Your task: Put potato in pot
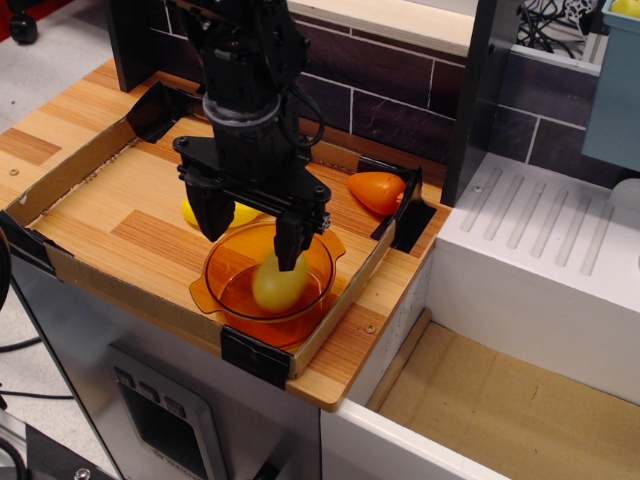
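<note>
Black fingers (291, 245) apart above smooth rounded potato (278, 284) inside translucent orange pot (232, 290).

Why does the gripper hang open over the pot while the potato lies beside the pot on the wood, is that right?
Not quite. The gripper does hang open over the pot, but the potato is inside the pot, not beside it on the wood. The observation.image view shows this.

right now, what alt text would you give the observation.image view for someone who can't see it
A black robot gripper hangs with its fingers open over an orange pot, and a blurred yellow-green potato sits inside the pot. The pot stands in a wooden tray, with a yellow toy partly hidden behind the gripper and an orange toy at the back.
</note>
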Motion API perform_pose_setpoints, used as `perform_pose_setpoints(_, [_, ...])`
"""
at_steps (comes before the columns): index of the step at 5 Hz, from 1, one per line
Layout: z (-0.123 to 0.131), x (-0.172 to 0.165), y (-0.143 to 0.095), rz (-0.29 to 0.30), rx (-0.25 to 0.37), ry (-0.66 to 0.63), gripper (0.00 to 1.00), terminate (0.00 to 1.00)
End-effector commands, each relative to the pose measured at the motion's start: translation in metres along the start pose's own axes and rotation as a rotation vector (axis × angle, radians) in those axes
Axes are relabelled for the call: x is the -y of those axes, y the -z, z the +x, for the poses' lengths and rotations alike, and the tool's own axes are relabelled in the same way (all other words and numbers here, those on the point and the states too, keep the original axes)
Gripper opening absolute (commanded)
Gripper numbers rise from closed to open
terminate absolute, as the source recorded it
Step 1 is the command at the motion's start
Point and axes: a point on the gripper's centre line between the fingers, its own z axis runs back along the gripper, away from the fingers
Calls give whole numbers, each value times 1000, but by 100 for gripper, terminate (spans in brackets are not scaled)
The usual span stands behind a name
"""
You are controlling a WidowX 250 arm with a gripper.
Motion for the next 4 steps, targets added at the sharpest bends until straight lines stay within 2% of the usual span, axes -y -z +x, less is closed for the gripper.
perform_pose_setpoints(1, [26, -40, -66, -41, 131, -125, 100, 0])
perform_pose_setpoints(2, [47, -70, -92, 5, 144, -185, 100, 0])
perform_pose_setpoints(3, [47, -70, -92, 5, 144, -185, 100, 0])
perform_pose_setpoints(4, [47, -70, -92, 5, 144, -185, 100, 100])
